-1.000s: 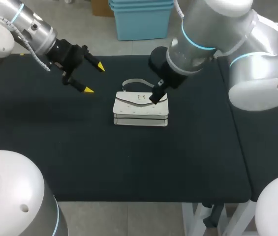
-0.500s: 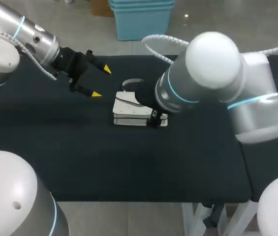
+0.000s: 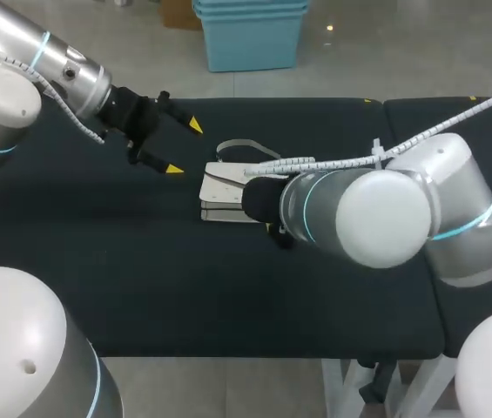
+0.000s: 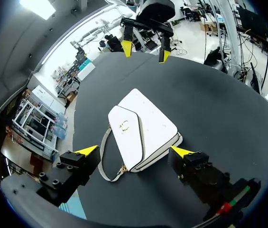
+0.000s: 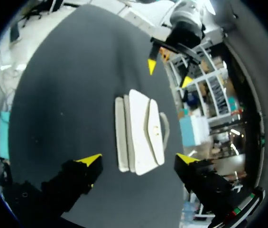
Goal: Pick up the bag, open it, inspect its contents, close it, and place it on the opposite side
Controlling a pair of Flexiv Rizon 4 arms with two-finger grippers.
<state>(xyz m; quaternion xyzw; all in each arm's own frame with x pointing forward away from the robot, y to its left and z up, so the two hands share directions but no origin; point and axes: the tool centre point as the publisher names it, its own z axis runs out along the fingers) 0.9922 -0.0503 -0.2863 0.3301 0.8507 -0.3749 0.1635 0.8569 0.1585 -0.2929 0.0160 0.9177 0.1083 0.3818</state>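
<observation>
Black table (image 3: 141,287): white handbag (image 3: 224,190) lies flat mid-table, flap shut, strap (image 3: 237,145) toward the far edge. Right gripper (image 5: 138,158) over it, fingers spread wide, empty, probably lining up to straddle it for pickup. Left gripper (image 3: 185,148) near, equally wide, empty.

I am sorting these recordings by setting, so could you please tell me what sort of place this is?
Most likely a robotics test bench: a black-covered table, a white handbag lying on it, and the left end effector and right end effector, both yellow-tipped and open, poised near it.
</observation>
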